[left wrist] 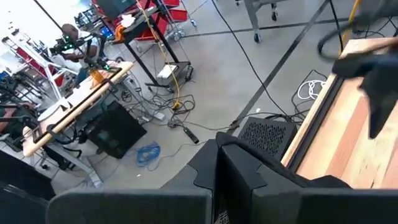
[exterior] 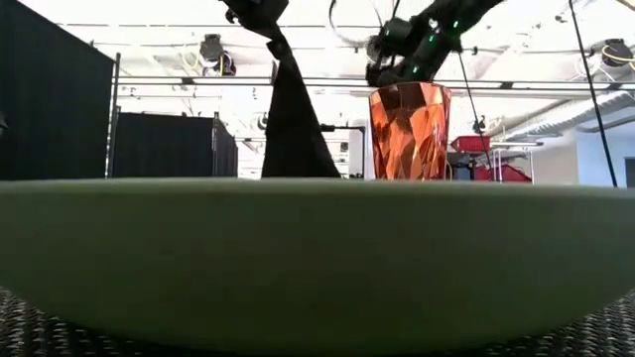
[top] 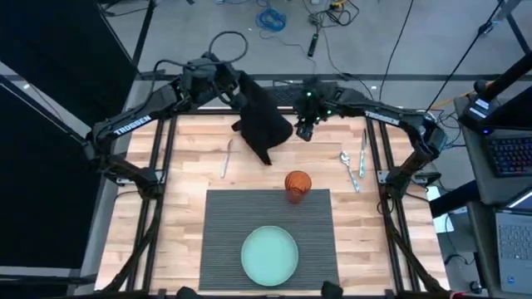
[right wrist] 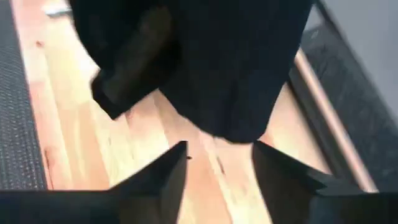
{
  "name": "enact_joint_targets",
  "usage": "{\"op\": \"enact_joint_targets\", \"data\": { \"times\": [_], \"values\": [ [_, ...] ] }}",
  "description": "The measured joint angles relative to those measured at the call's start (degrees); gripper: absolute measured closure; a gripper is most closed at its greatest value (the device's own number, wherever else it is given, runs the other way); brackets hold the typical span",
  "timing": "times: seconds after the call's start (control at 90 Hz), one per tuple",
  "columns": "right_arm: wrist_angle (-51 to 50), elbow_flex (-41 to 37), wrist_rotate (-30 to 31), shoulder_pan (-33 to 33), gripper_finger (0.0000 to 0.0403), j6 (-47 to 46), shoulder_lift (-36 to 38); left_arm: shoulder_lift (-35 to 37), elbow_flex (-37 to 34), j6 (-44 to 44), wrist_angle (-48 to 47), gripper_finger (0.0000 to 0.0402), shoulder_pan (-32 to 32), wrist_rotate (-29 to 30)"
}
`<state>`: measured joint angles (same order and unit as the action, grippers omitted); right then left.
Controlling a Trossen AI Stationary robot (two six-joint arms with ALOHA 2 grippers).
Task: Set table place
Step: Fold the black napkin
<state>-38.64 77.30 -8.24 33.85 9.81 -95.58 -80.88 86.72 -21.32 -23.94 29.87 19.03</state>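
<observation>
The ribbed dark grey placemat (top: 224, 241) lies at the table's near middle. A pale green plate (top: 270, 255) rests on it, and an orange cup (top: 298, 184) stands upright at its far edge. A black napkin (top: 264, 124) hangs over the table's far middle, with my left gripper (top: 236, 85) shut on it. My right gripper (right wrist: 217, 163) is open just right of the napkin (right wrist: 211, 68). Its fingers point at the cloth's lower edge with nothing between them. In the low view the plate (exterior: 317, 258) hides the napkin's lower end. My left gripper holds the napkin by its top end (exterior: 276, 40), pinched between the shut fingers high above the table. The cloth (exterior: 293, 124) hangs down below the gripper and widens toward its lower end. One layer or several, I cannot tell.
A knife (top: 224, 158) lies on the wood left of the napkin. A spoon (top: 346, 163) and a fork (top: 362, 156) lie to the right, beyond the cup. The table's frame rails run along both sides.
</observation>
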Motion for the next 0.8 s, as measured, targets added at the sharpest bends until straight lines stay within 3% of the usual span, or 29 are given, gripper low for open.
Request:
{"op": "enact_joint_targets", "data": {
  "times": [0.111, 0.211, 0.522, 0.8],
  "values": [
    [3.09, -1.17, -5.53, -0.56, 0.0170, -2.28, -3.89, -1.15, 0.07, -0.02, -1.44, 0.0402, 0.21, 0.00],
    [5.37, -1.21, -8.56, -1.71, 0.0159, -4.06, -7.03, -2.73, 0.04, -0.04, -3.15, 0.0402, 0.48, -0.02],
    [13.88, -1.27, -8.07, -5.35, 0.0169, -6.22, -13.74, -3.50, 0.04, -0.24, -2.77, 0.0402, 0.48, -0.31],
    [17.20, -1.27, -3.85, -5.84, 0.0172, -6.92, -18.12, -3.50, 0.04, -0.37, -2.81, 0.0402, 0.48, -0.33]
  ]
}}
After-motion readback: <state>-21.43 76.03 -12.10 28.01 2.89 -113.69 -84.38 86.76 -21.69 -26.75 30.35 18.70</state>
